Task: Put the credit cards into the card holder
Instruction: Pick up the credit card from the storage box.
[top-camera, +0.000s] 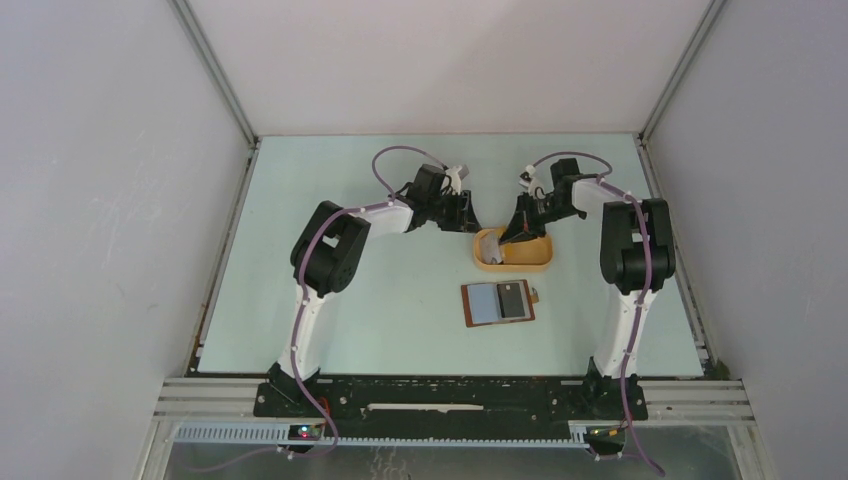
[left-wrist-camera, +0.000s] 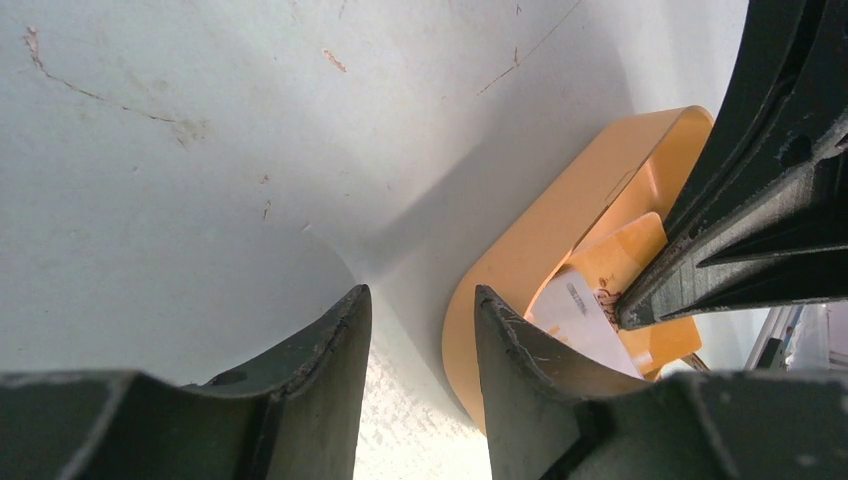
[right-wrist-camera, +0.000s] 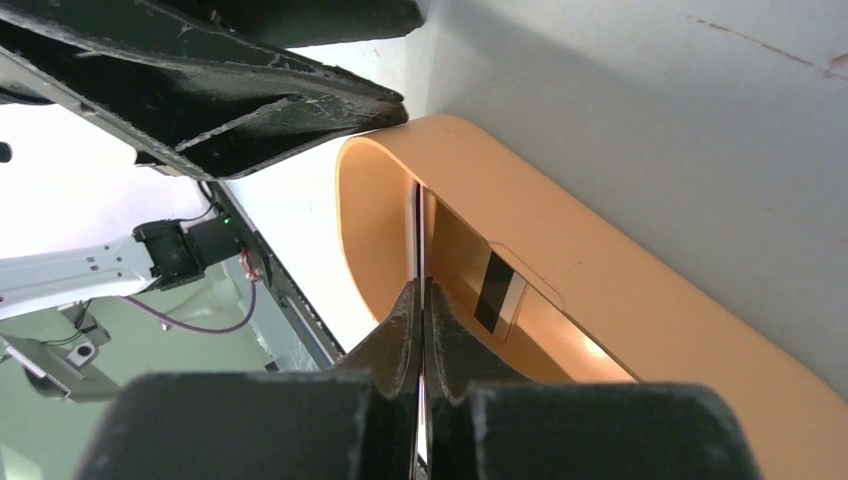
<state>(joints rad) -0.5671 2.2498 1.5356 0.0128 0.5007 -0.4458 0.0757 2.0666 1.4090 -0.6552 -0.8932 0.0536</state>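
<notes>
The card holder (top-camera: 498, 302) lies open on the table's middle, a pale card (top-camera: 487, 302) and a dark patch on its inner faces. My right gripper (top-camera: 521, 228) reaches into the orange tray (top-camera: 535, 264). In the right wrist view it (right-wrist-camera: 421, 285) is shut on a thin credit card (right-wrist-camera: 419, 215) seen edge-on and standing upright. A second card with a dark stripe (right-wrist-camera: 497, 290) lies on the tray floor. My left gripper (top-camera: 470, 216) is open and empty at the tray's left end (left-wrist-camera: 525, 250). A white card (left-wrist-camera: 580, 318) shows inside the tray there.
White enclosure walls stand close on the left, right and back. The two grippers are close together over the tray; the right gripper's finger (left-wrist-camera: 745, 220) fills the right side of the left wrist view.
</notes>
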